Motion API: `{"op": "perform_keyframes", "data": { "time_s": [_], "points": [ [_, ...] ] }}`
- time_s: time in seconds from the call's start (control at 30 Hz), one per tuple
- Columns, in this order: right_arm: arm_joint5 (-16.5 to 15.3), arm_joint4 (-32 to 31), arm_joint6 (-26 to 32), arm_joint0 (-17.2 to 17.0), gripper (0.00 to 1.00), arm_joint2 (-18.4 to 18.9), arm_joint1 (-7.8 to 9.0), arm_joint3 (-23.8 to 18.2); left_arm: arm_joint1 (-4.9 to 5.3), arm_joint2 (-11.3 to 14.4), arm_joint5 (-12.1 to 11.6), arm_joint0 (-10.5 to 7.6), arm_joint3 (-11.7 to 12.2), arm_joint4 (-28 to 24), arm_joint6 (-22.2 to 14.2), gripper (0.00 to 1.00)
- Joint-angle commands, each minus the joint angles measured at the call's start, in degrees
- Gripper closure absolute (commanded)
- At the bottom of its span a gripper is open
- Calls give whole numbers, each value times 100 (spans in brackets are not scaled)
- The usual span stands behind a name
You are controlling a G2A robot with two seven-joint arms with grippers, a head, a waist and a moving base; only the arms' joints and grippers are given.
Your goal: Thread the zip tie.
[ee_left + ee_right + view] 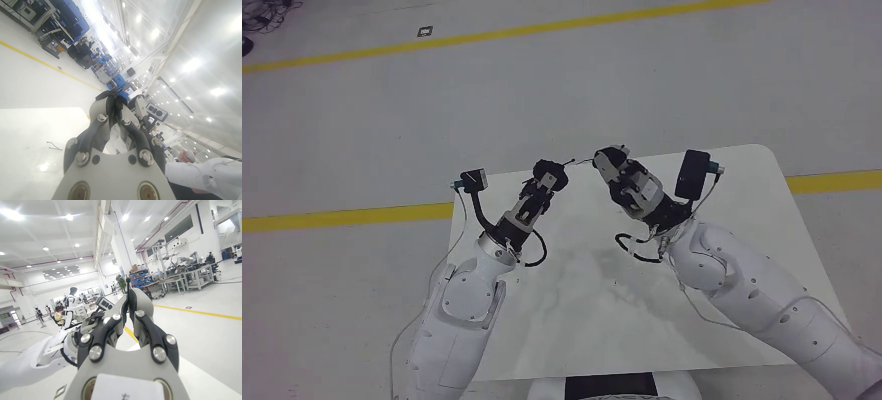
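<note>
Zip tie, thin black plastic, is bridging the gap between both hands above the far edge of the white bench. Right hand is pinching the strap w/ fingers pressed together, and the tie's small head is poking out past the tips. Left hand is also pressing together on smth black at its tips (prob. the tail end, hard to be sure). The tie is looking light, springy and slick, so it's likely to flex or twist. Gripping close to each end, flat faces against the pads, is prob. the best way of steering tail into head. A second thin black strand is lying on the bench.
</note>
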Motion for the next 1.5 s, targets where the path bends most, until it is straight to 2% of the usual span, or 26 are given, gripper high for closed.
{"op": "perform_keyframes", "data": {
  "time_s": [0.0, 0.4, 0.57, 0.77, 1.03, 1.47],
  "points": [
    [0, 22, 3, -2, 100, 2, -1, -1, 0, 0, 0, 0, 0, 0, 0, 100],
    [0, 74, -10, -75, 100, 102, -23, -114, 0, 0, 0, 0, 0, 0, 0, 100],
    [0, -173, -186, -70, 100, 130, -24, -121, 0, 0, 0, 0, 0, 0, 0, 100],
    [0, -414, -525, 93, 100, -43, 44, -15, 0, 0, 0, 0, 0, 0, 0, 100],
    [0, -668, -1218, 504, 100, -477, 250, 282, 0, 0, 0, 0, 0, 0, 0, 100],
    [0, -1021, -2236, 1317, 100, -1485, 758, 682, 0, 0, 0, 0, 0, 0, 0, 100]
  ]
}}
